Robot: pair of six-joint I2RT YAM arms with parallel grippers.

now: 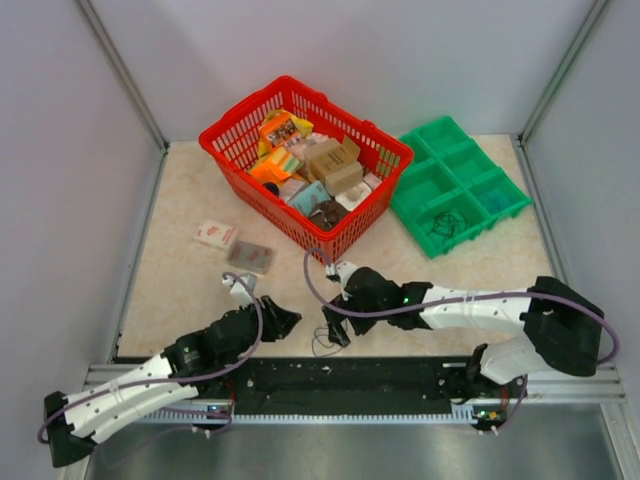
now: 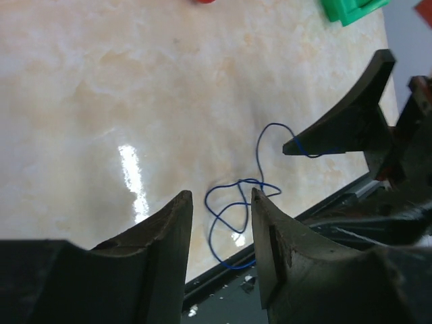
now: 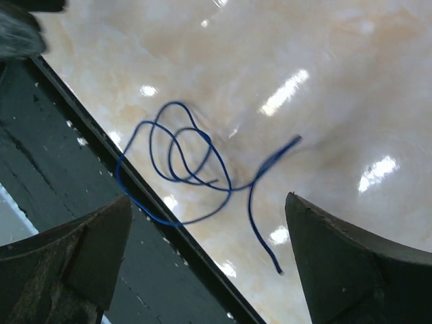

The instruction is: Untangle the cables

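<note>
One thin blue cable (image 1: pixel 322 345) lies in loose overlapping loops at the table's front edge. In the right wrist view the cable (image 3: pixel 230 190) has one loop hanging over the black rail and a free end on the tabletop. My right gripper (image 3: pixel 209 197) hovers over it, open wide, gripping nothing. My left gripper (image 2: pixel 220 193) is partly open just left of the loops, and the cable (image 2: pixel 240 181) shows through its gap, beyond the tips. In the top view the left gripper (image 1: pixel 282 320) and right gripper (image 1: pixel 335 325) flank the cable. The strand passes a right fingertip (image 2: pixel 291 145); contact is unclear.
A red basket (image 1: pixel 225 150) full of small boxes stands behind the grippers. At the back right, a green compartment tray (image 1: pixel 420 160) holds a dark wire tangle (image 1: pixel 445 222). Two small packets (image 1: pixel 215 235) lie on the left. The black rail (image 1: pixel 350 375) borders the near edge.
</note>
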